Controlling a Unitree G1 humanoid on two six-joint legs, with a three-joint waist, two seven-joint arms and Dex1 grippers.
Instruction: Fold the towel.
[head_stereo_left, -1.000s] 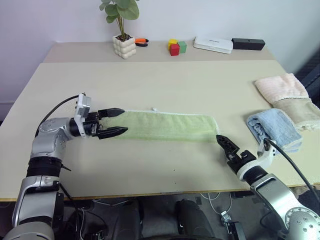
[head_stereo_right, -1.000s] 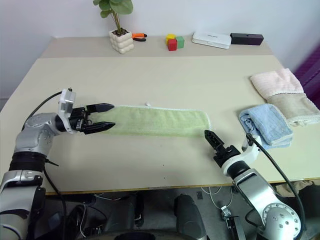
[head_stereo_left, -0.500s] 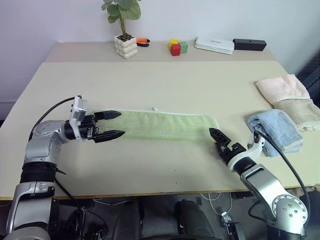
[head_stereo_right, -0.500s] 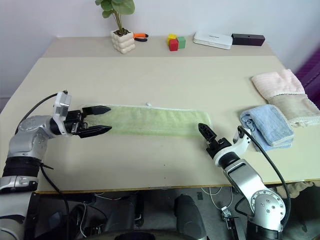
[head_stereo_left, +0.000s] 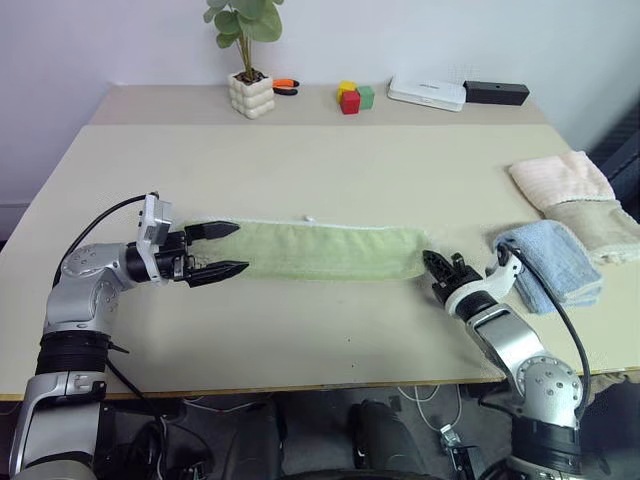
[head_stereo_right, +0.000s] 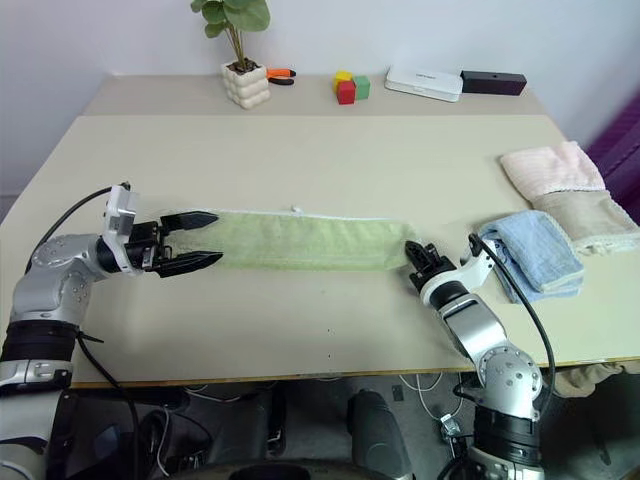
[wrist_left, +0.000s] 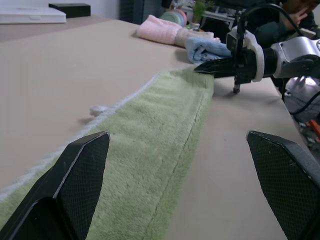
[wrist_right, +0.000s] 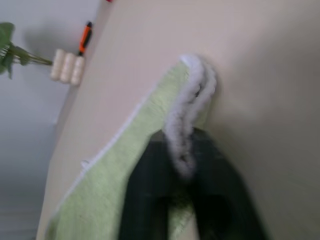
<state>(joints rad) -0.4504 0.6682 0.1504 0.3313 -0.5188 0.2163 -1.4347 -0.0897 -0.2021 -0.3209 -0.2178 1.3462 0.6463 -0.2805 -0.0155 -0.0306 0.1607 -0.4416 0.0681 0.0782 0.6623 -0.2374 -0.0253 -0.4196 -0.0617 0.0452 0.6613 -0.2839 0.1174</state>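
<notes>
The light green terry towel (head_stereo_left: 320, 251) looked limp and light, best gripped at its end edging, where the right hand (head_stereo_left: 441, 270) pinched it while the left hand (head_stereo_left: 228, 249) gaped released.

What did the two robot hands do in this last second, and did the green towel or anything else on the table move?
The right hand moved forward to the near end of the light green terry towel and shut on its whitish edge. The left hand stayed open over the towel's other end. The towel stayed flat, and the light blue cloth and pale pink towel kept their places.
</notes>
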